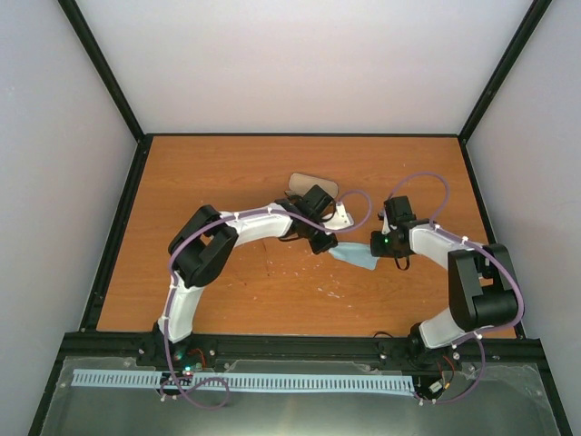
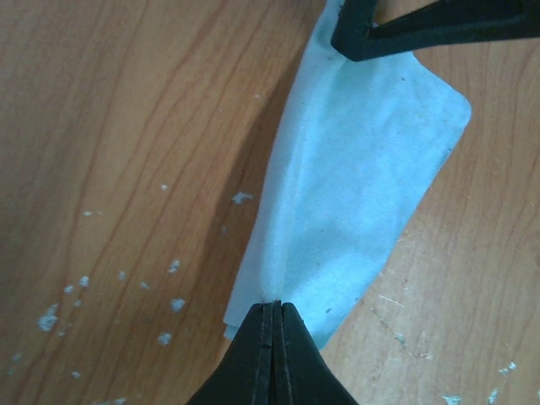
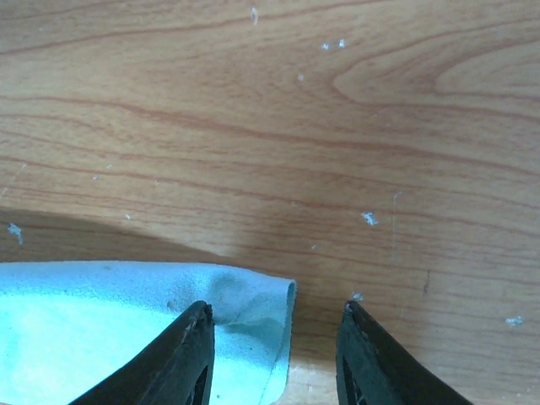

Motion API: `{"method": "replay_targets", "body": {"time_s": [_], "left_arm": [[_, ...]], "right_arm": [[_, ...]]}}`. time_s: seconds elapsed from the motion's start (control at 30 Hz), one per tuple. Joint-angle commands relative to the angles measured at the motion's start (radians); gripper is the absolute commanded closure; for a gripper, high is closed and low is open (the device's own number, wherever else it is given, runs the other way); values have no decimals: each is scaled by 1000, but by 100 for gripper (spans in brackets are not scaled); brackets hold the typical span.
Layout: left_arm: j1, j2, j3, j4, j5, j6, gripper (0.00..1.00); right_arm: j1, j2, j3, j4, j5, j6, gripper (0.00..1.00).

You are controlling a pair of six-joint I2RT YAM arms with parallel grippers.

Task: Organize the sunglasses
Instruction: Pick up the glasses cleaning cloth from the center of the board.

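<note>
The sunglasses do not show in any view. A light blue cloth hangs stretched just above the wooden table, and my left gripper is shut on its near folded edge. From above, the cloth lies between the two grippers, with the left gripper at its left end. My right gripper stands open at the cloth's other end. Its left finger is over the cloth's corner, and bare wood shows under less than half of the gap. The right gripper sits low, close to the table.
A tan oblong case lies behind the left wrist, partly covered by it. Black frame rails border the table on the left, right and near sides. White specks dot the wood.
</note>
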Motion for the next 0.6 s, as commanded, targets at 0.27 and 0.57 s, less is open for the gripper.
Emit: {"method": "replay_targets", "body": {"time_s": [0.27,0.57], "left_arm": [[43,29,91,-15,36,-17,99],[52,36,94,-18,44,-25,99]], "right_arm": [[3,95,56,-1,-44,-20,66],[19,139,63,15,-92,-19,97]]}}
